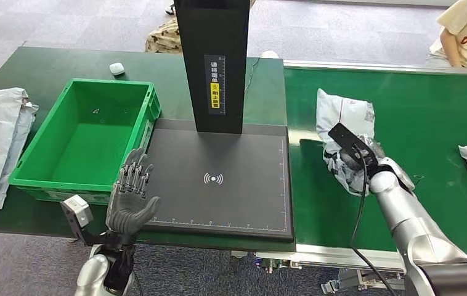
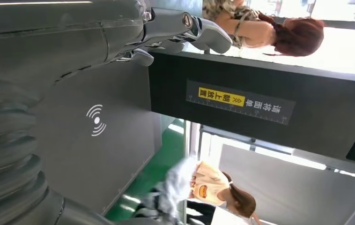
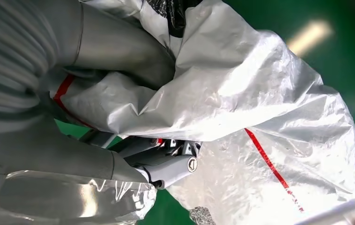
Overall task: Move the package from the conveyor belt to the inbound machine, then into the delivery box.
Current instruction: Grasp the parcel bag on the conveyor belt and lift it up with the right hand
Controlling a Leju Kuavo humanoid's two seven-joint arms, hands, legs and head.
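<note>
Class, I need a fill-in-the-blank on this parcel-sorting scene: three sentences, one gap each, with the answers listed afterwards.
1. The right hand grips a white package held above the green ______.
2. The green crate left of the scanner pad has ______ inside it.
3. The left hand holds nothing, and its fingers are ______.

Missing words: conveyor belt; nothing; apart

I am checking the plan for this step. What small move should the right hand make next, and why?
Probably move the package slightly toward the inbound machine. The right hand already grips its crumpled plastic, it is already off the belt, and the inbound machine's scan plate beside it is bare.
</note>
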